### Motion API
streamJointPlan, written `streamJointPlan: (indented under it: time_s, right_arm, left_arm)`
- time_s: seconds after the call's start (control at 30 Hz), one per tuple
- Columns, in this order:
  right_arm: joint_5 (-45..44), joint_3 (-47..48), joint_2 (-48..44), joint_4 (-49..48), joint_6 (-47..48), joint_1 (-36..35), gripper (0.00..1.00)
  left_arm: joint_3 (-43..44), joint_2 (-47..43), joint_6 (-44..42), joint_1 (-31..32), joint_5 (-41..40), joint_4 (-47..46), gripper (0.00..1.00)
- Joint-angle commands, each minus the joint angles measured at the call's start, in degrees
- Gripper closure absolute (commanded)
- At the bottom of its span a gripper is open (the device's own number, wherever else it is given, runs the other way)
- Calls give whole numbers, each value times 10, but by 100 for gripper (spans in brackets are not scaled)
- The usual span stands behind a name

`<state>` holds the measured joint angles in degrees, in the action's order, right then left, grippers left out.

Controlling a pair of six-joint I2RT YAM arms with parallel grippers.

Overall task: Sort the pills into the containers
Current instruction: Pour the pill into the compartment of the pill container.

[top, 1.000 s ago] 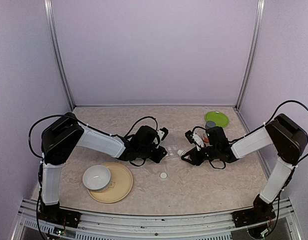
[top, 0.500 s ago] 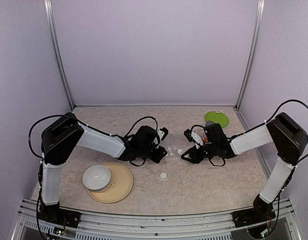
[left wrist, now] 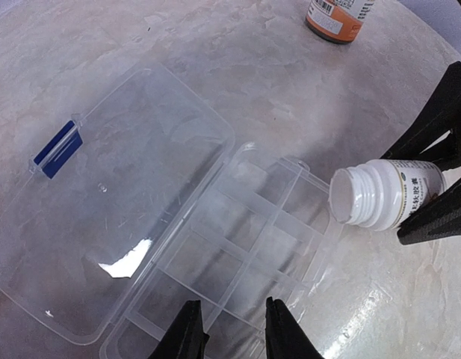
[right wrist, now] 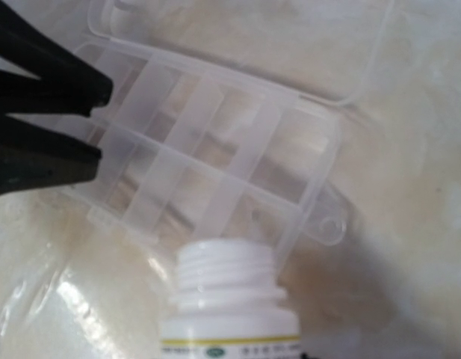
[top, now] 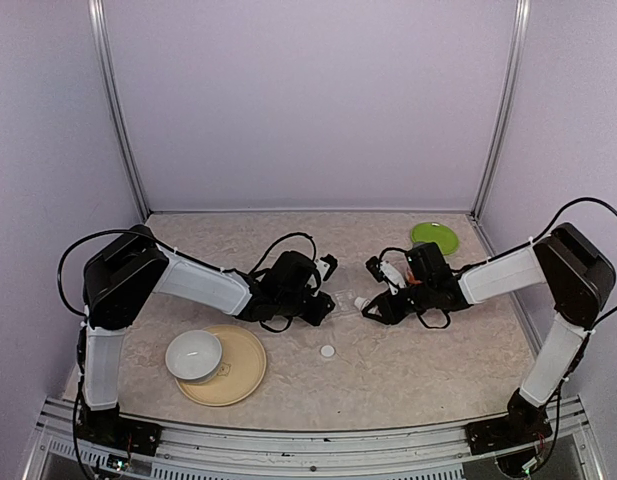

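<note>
Pill box open on the desk, a pincer at either side.
Left pincer is part open at the near end of the clear pill box; its lid lies flat on the desk. Right pincer clamps a tipped white bottle, its open mouth just beside the box's opposite edge.

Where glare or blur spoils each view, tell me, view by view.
Left wrist: sharp, but a bright glare patch sits on the open lid. Right wrist: soft and washed out, with the white bottle blurred at the lens. Top external: evenly lit and crisp, though the clear pill box barely shows.
</note>
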<state>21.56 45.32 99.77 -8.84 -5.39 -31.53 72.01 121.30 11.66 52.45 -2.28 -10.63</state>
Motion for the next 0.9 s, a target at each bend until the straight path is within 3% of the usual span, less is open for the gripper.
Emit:
streamJointPlan:
  time_s: [0.0,0.87]
  right_arm:
    - [-10,12,15,44,11,-7,100]
    - [-47,25,-20,86,21,-18,100]
  left_arm:
    - [5,24,-4,-2,10,33,71]
    - [9,28,-3,-2,5,38,72]
